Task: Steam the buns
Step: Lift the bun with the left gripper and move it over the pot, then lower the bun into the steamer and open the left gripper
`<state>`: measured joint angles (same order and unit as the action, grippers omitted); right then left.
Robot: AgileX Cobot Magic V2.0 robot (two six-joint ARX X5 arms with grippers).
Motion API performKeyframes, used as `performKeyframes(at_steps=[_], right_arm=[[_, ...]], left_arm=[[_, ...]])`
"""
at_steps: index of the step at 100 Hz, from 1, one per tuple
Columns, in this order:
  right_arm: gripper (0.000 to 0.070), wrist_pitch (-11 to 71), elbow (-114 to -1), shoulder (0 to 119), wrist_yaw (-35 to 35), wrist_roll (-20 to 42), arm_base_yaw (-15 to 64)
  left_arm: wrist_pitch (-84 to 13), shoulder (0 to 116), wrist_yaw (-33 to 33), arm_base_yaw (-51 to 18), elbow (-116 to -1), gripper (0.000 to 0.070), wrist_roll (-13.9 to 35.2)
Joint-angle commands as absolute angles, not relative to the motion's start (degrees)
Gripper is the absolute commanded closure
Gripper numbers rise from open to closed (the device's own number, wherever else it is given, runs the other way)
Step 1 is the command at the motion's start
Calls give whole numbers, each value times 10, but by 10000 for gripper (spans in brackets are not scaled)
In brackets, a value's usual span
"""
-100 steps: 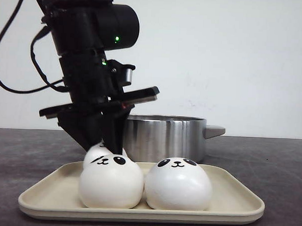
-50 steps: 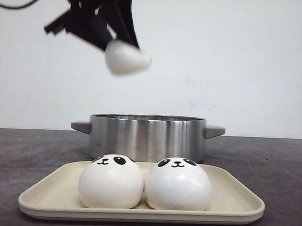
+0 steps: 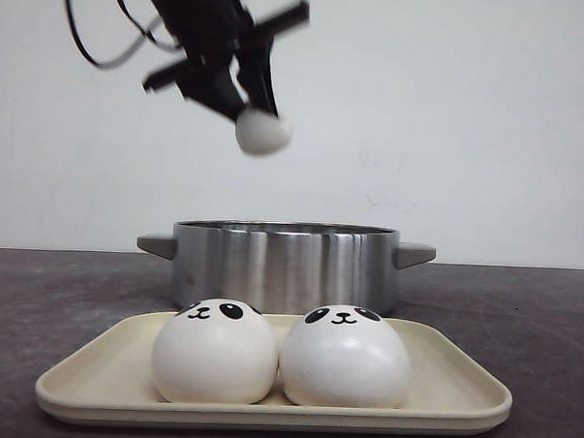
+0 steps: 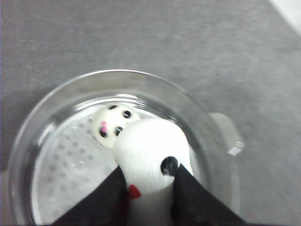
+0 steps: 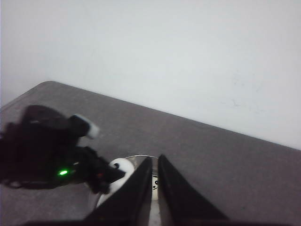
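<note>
A bun (image 3: 263, 132) is pinched by the left claw (image 3: 250, 115) high above the pot (image 3: 285, 265). Another bun (image 4: 111, 126), seen only by the wrist, lies inside. The right claw (image 5: 154, 178) is pressed together. Two buns (image 3: 215, 351) sit on the tray (image 3: 459, 396) at the desk's near edge.

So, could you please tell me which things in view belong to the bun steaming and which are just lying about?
Part of the job:
- held bun, in the left gripper
- bun in pot
- two tray buns
- pot
- tray

Just lying about:
- nothing; the right gripper is idle
</note>
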<state>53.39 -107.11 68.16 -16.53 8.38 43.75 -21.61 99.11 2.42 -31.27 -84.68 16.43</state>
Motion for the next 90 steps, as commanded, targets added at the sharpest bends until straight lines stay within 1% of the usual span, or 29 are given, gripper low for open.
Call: performKeyframes(at_steps=[1, 23, 31, 33, 36, 39, 41, 42, 47, 51, 54, 67, 77, 90], right_arm=[[688, 532, -1082, 685, -166, 82, 442], [688, 541, -1082, 685, -166, 70, 442], [688, 548, -1082, 685, -166, 68, 442], [688, 550, -1082, 685, -166, 68, 442], [688, 552, -1082, 685, -166, 67, 442], [688, 555, -1082, 685, -166, 66, 442], [688, 558, -1082, 685, -166, 66, 442], [688, 558, -1082, 685, -166, 66, 442], [688, 562, -1082, 685, -166, 66, 442], [688, 562, -1082, 685, -166, 66, 442], [688, 562, -1082, 685, -166, 66, 442], [688, 563, -1081, 685, -166, 66, 442], [688, 572, -1080, 685, -166, 67, 442], [688, 600, -1080, 695, -166, 71, 441]], left_arm=[[-212, 1034, 21, -311, -878, 690, 154], [-210, 1124, -1, -295, -904, 688, 154], [-213, 1147, -5, -291, -904, 651, 154], [-215, 1152, -5, -290, -904, 624, 154], [-217, 1158, -4, -288, -904, 562, 155], [-221, 1162, -4, -287, -904, 478, 158], [-226, 1164, -4, -286, -904, 401, 160], [-227, 1164, -4, -286, -904, 385, 160], [-227, 1166, -5, -285, -904, 253, 159], [-225, 1166, -4, -285, -904, 180, 159], [-221, 1166, -4, -285, -904, 146, 159], [-236, 1165, -4, -285, -922, 47, 159], [-263, 1165, -3, -288, -952, 43, 159], [-333, 1158, 0, -292, -1015, 45, 158]])
